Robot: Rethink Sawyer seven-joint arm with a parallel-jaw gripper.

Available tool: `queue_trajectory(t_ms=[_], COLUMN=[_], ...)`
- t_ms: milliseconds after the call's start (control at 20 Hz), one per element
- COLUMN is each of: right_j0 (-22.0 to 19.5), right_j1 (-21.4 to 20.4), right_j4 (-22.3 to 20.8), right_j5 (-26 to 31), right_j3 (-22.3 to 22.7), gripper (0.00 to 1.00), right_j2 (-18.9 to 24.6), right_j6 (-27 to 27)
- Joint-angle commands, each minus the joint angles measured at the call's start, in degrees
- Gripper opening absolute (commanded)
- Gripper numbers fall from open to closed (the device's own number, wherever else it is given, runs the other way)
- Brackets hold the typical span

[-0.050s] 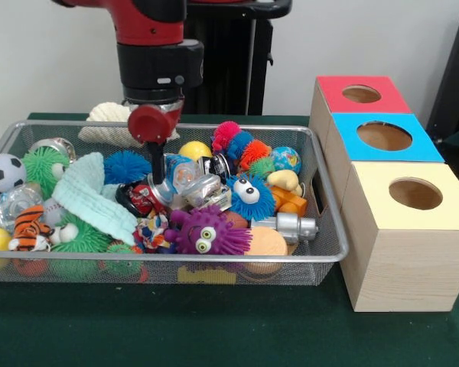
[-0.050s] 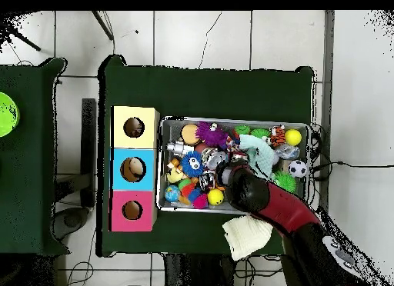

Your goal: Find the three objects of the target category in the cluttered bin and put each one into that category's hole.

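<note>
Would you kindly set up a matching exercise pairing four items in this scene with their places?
Items:
1. soccer ball
2. purple fuzzy monster
3. yellow-topped box
4. white cloth

Places, as the front view shows them:
A. on the table behind the bin
B. at the bin's left end
C. nearest of the three boxes
D. against the bin's front wall, near the middle

Pairs: 1-B, 2-D, 3-C, 4-A

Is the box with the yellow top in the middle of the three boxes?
No, the blue-topped box sits in the middle, and the yellow-topped box is at one end.
</note>
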Motion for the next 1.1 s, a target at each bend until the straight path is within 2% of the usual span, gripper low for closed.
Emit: queue_trajectory(t_ms=[50,600,850,1000,1100], right_j0=[2.5,6.7,9.8,9.5,7.5], right_j1=[3.6,5.5,6.9,5.5,4.4], right_j4=[1.8,4.2,5.6,5.1,3.8], right_j5=[-2.7,-4.1,-5.1,-3.2,-0.5], right_j3=[-3.0,-4.9,-6.7,-6.6,-7.1], gripper=[0.00,0.00,0.00,0.00,0.00], right_j2=[-1.4,-6.7,-11.4,-11.9,-10.7], right_j6=[4.5,5.8,6.0,4.8,2.3])
